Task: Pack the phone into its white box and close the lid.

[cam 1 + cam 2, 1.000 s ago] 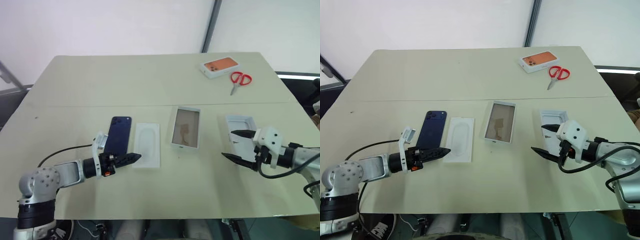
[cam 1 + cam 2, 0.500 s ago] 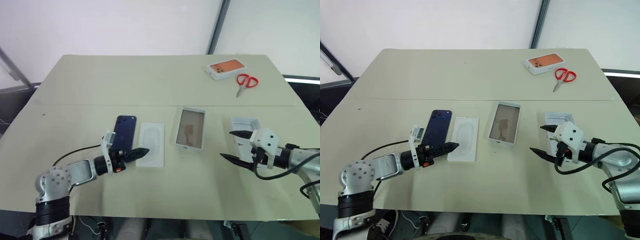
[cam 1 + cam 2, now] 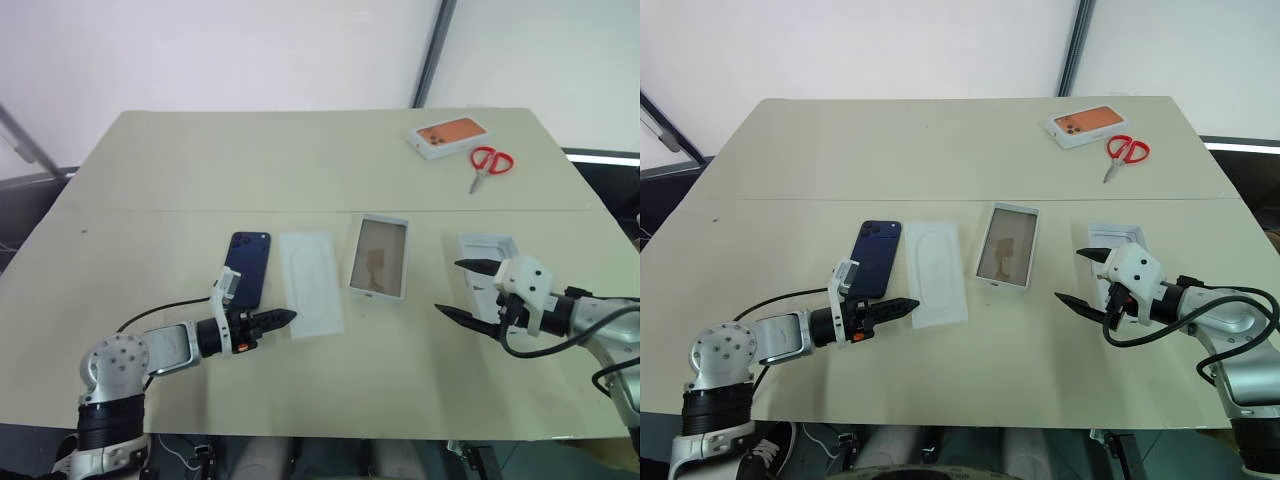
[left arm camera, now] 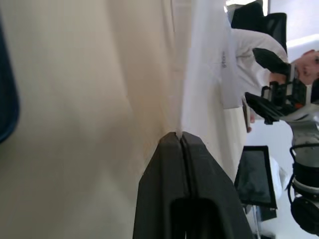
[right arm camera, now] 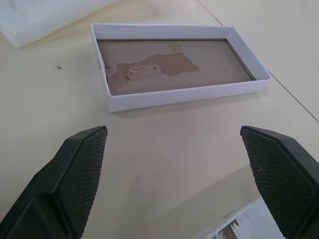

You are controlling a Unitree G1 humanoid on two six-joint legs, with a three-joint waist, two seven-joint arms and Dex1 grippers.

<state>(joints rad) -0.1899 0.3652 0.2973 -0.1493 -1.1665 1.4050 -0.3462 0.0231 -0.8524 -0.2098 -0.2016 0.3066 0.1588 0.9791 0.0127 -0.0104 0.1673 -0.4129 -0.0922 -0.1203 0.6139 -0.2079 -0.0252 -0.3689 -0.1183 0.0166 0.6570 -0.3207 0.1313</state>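
Left gripper (image 3: 283,319) had its jaws pinched together at the near edge of the flat white card (image 3: 312,282), seemingly nipping it. Right gripper (image 3: 464,290) jaws stood wide apart, holding nothing. Phone (image 3: 247,269) lay on the surface (image 3: 300,160) beside the card; white box (image 3: 379,257) sat empty, lid (image 3: 486,256) just behind the right gripper.

Left tool (image 3: 283,319) has pinched shut on the near corner of the flat white card (image 3: 311,282), and the card's twisted a bit.
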